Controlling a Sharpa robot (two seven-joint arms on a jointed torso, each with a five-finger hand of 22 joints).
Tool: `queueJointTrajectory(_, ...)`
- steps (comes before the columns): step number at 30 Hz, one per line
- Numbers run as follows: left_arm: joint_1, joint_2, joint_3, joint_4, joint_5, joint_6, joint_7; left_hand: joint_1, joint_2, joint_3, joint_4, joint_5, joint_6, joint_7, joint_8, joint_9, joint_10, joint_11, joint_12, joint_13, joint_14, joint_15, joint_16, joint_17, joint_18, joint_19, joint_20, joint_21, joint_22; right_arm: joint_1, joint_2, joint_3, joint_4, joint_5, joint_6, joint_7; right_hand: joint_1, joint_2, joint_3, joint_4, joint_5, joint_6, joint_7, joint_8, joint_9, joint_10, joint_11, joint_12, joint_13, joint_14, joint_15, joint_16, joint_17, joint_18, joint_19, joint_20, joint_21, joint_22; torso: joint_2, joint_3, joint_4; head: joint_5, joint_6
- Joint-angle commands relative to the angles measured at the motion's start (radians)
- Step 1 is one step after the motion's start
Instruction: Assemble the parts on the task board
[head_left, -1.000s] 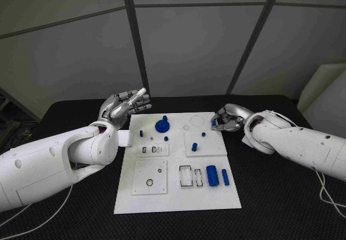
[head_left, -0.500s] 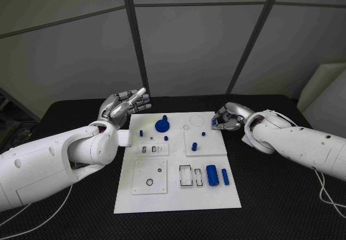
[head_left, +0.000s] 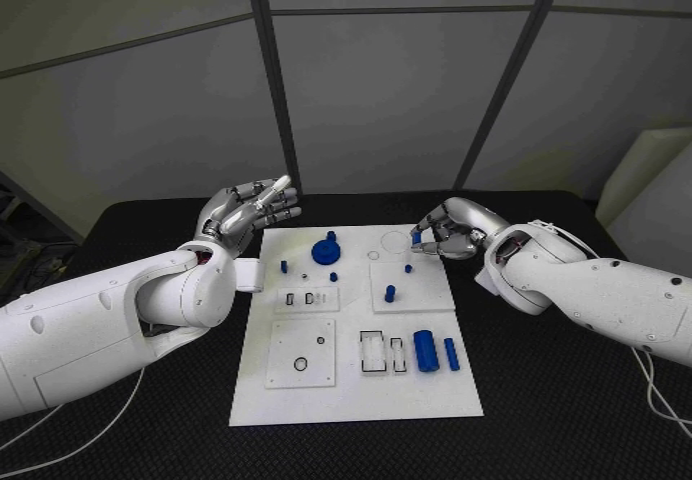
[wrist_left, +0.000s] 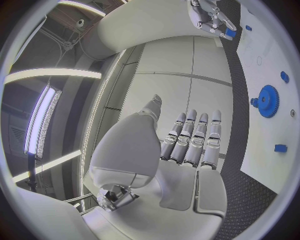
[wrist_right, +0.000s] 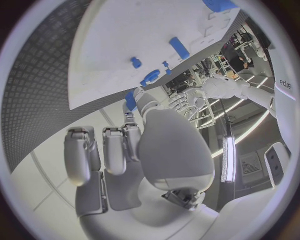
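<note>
Hovering over the far right corner of the task board (head_left: 361, 385), the right hand (head_left: 444, 229) is pinching a small blue part (head_left: 415, 238) between its fingertips (the part is showing blue in the left wrist view too), just above the circular outline there. The left hand (head_left: 248, 209) is waiting beside the board's far left edge, fingers straight and apart, holding nothing. Other blue pieces, the gear (head_left: 326, 247) among them, are lying on the board on the black worktop (head_left: 562, 400). Judging from the light fingertip pinch, the part is at risk of tilting or slipping as it descends, missing its seat and rolling off across the board.
</note>
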Motion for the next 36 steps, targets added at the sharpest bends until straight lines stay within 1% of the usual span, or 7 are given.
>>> queueJointTrajectory(1, 0.002, 0.007, 0.001, -0.012, -0.007, 0.015, 0.003, -0.002, 0.009, 0.000, -0.005, 0.005, -0.005, 0.066, -0.003, -0.001, -0.002, 0.004, -0.007, -0.001, -0.005, 0.000, -0.005, -0.001, 0.014, 0.003, 0.001, 0.005, -0.001, 0.003, 0.009, 0.004, 0.050, 0.001, -0.015, -0.062, 0.008, 0.016, 0.004, -0.005, -0.006, 0.026, -0.028, -0.003, 0.028, 0.012, -0.004, -0.002, 0.105, 0.072, -0.007, 0.003, 0.106, -0.014, 0.104, -0.009, 0.005, 0.261, -0.009, -0.0031, -0.0020, 0.005, -0.006)
queueJointTrajectory(7, 0.002, 0.023, 0.000, -0.047, -0.007, 0.031, -0.001, -0.002, 0.009, -0.001, -0.006, 0.003, -0.004, 0.065, -0.003, -0.001, -0.002, 0.003, -0.007, -0.001, -0.004, -0.001, -0.005, -0.001, 0.014, 0.003, 0.001, 0.005, -0.002, 0.003, 0.094, 0.007, 0.097, -0.044, -0.002, -0.183, 0.008, 0.022, 0.006, -0.011, -0.008, 0.019, -0.027, -0.010, 0.029, 0.008, -0.003, -0.010, 0.099, 0.070, -0.005, -0.001, 0.098, -0.014, 0.102, -0.008, 0.003, 0.258, -0.023, -0.0068, -0.0017, 0.015, -0.014)
queueJointTrajectory(15, 0.003, 0.040, 0.000, -0.075, -0.007, 0.044, -0.005, -0.002, 0.009, -0.001, -0.007, 0.002, -0.001, 0.065, -0.003, -0.001, -0.002, 0.003, -0.007, -0.001, -0.003, -0.001, -0.004, -0.001, 0.014, 0.003, 0.001, 0.005, -0.002, -0.008, 0.216, 0.001, 0.079, -0.100, 0.019, -0.282, 0.008, 0.022, 0.007, -0.014, -0.008, 0.017, -0.026, -0.013, 0.030, 0.005, -0.002, -0.014, 0.096, 0.068, -0.005, -0.004, 0.092, -0.013, 0.100, -0.008, 0.001, 0.254, -0.034, -0.0134, 0.0084, 0.025, -0.023)
queueJointTrajectory(18, 0.003, 0.042, 0.000, -0.077, -0.007, 0.046, -0.007, -0.002, 0.009, -0.001, -0.007, 0.002, -0.001, 0.065, -0.003, -0.001, -0.002, 0.003, -0.007, -0.001, -0.003, -0.001, -0.004, -0.001, 0.014, 0.003, 0.001, 0.005, -0.002, -0.016, 0.245, -0.004, 0.070, -0.119, 0.027, -0.296, 0.008, 0.022, 0.007, -0.015, -0.008, 0.017, -0.026, -0.013, 0.030, 0.006, -0.002, -0.013, 0.097, 0.068, -0.005, -0.004, 0.091, -0.013, 0.100, -0.008, 0.001, 0.255, -0.035, -0.0147, 0.0085, 0.034, -0.028)
queueJointTrajectory(22, 0.003, 0.045, 0.000, -0.078, -0.007, 0.046, -0.010, -0.001, 0.011, 0.000, -0.009, 0.001, 0.005, 0.064, -0.003, -0.001, -0.001, 0.002, -0.007, -0.001, 0.001, -0.002, -0.003, 0.000, 0.014, 0.003, 0.001, 0.005, -0.002, -0.030, 0.286, -0.017, 0.054, -0.147, 0.039, -0.300, 0.006, 0.021, 0.006, -0.018, -0.006, 0.015, -0.024, -0.016, 0.031, 0.005, -0.001, -0.015, 0.096, 0.068, -0.004, -0.006, 0.088, -0.013, 0.099, -0.007, 0.000, 0.253, -0.036, -0.0141, 0.0065, 0.046, -0.032)
queueJointTrajectory(27, 0.004, 0.047, 0.000, -0.076, -0.007, 0.047, -0.012, -0.001, 0.011, 0.000, -0.009, 0.001, 0.005, 0.064, -0.003, -0.001, -0.001, 0.002, -0.007, -0.001, 0.001, -0.002, -0.003, 0.000, 0.014, 0.003, 0.001, 0.005, -0.002, -0.043, 0.316, -0.036, 0.041, -0.181, 0.051, -0.322, 0.004, 0.020, 0.006, -0.020, -0.004, 0.013, -0.023, -0.019, 0.031, 0.004, 0.000, -0.016, 0.095, 0.067, -0.004, -0.006, 0.088, -0.012, 0.099, -0.007, 0.000, 0.253, -0.035, -0.0142, 0.0101, 0.046, -0.036)
queueJointTrajectory(36, 0.004, 0.050, 0.000, -0.076, -0.007, 0.048, -0.015, -0.001, 0.011, 0.000, -0.009, 0.001, 0.005, 0.064, -0.003, -0.001, -0.001, 0.002, -0.007, -0.001, 0.001, -0.002, -0.003, 0.000, 0.014, 0.003, 0.001, 0.005, -0.002, -0.070, 0.344, -0.044, 0.032, -0.216, 0.056, -0.337, 0.003, 0.019, 0.006, -0.023, 0.001, 0.011, -0.022, -0.022, 0.032, 0.004, 0.001, -0.015, 0.096, 0.067, -0.003, -0.007, 0.087, -0.013, 0.099, -0.006, 0.000, 0.253, -0.033, -0.0118, 0.0079, 0.058, -0.045)
